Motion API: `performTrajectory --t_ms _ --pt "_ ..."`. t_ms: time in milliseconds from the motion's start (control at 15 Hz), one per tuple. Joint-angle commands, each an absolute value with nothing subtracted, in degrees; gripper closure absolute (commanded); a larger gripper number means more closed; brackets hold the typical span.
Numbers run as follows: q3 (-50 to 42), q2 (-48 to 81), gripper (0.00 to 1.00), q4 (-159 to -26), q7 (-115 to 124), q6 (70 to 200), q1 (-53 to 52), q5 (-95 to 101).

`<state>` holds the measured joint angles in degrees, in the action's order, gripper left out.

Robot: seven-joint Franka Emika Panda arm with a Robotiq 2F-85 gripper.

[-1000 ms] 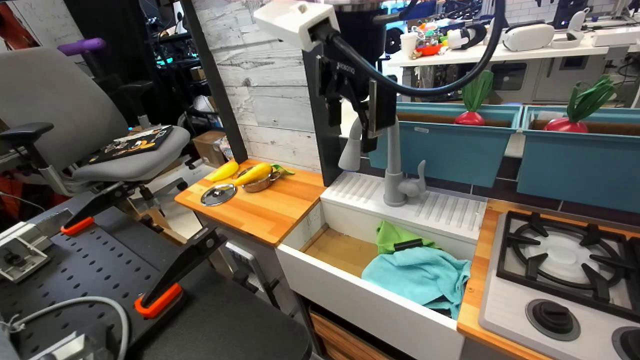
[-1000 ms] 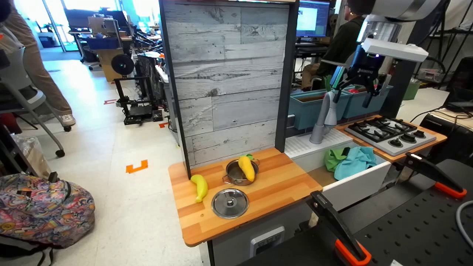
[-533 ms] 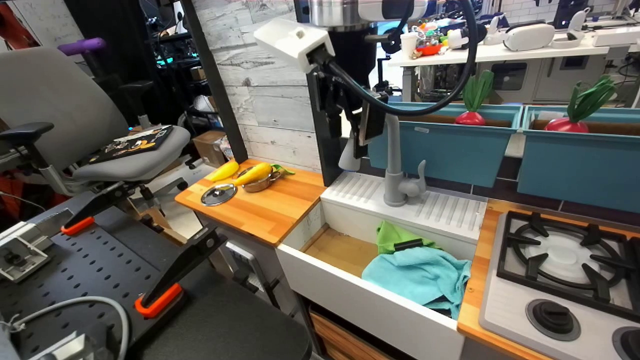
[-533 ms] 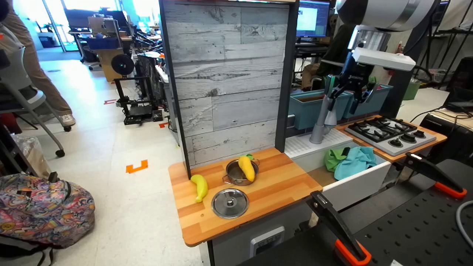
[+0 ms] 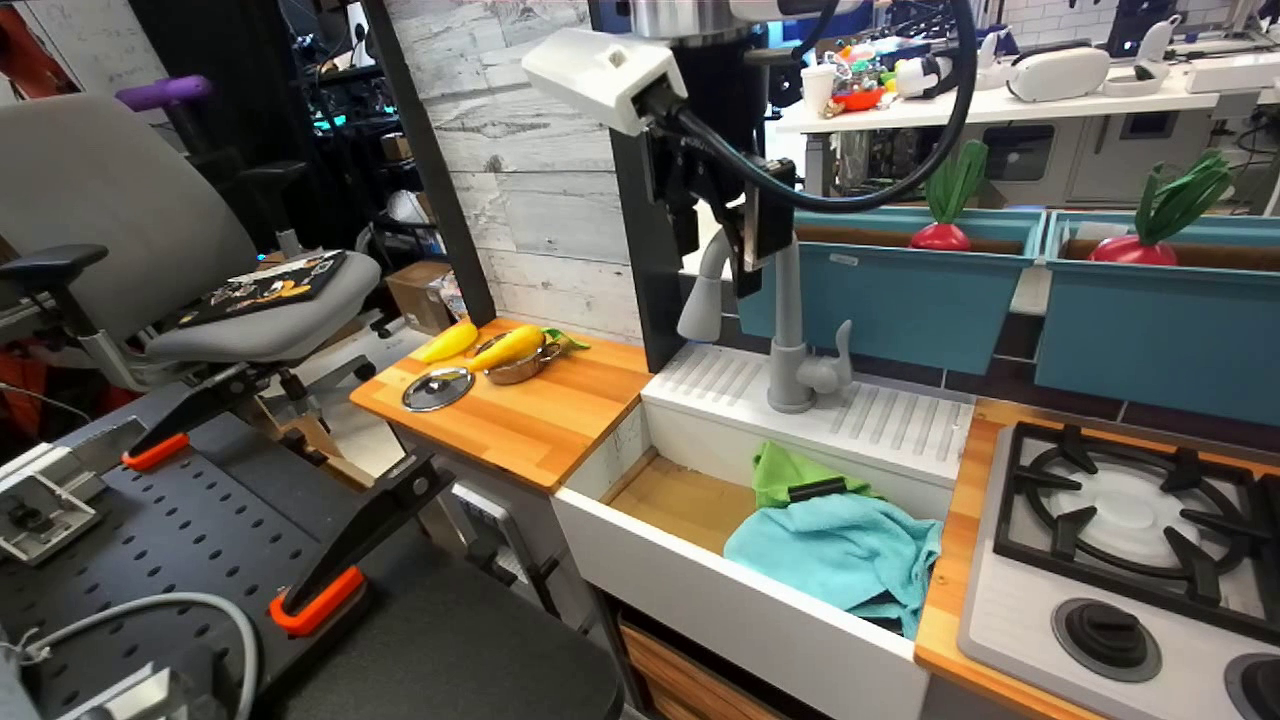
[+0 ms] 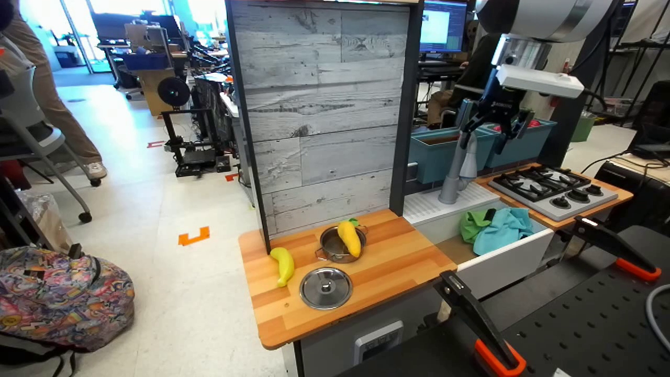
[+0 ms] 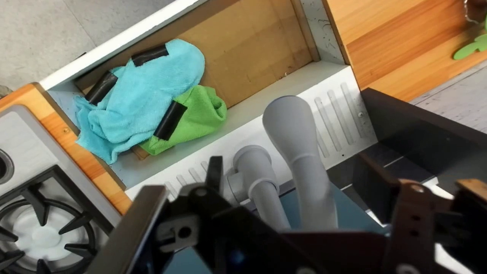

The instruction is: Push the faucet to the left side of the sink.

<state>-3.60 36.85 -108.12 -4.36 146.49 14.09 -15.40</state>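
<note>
On the white rectangular sink, the matte grey gooseneck faucet is mounted at the far rim. By its arch, the black two-fingered gripper is spread wide, empty. The presumably stiff, slick spout is best pushed low.

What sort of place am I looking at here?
Probably a robotics lab or workshop rather than a home kitchen: a robot arm hangs near a sink, and a lit computer monitor stands in the background.
</note>
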Motion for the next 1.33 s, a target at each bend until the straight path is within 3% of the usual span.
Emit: performTrajectory --t_ms 0,67,133,600,667,1267 --pt "-3.2 38.5 0.32 -106.3 -4.0 148.3 14.2 -14.6" --pt "-3.2 38.6 0.27 -106.2 -4.0 148.3 14.2 -14.6" --pt "-3.2 38.7 0.29 -106.1 -3.9 148.1 14.2 -14.5" --pt "-2.1 39.8 0.95 -105.6 -3.8 147.9 14.7 -15.7" --pt "-1.8 39.8 1.0 -105.6 -3.7 147.7 14.7 -15.8" --pt "4.0 41.3 0.98 -103.5 -3.6 150.3 17.2 -23.8"
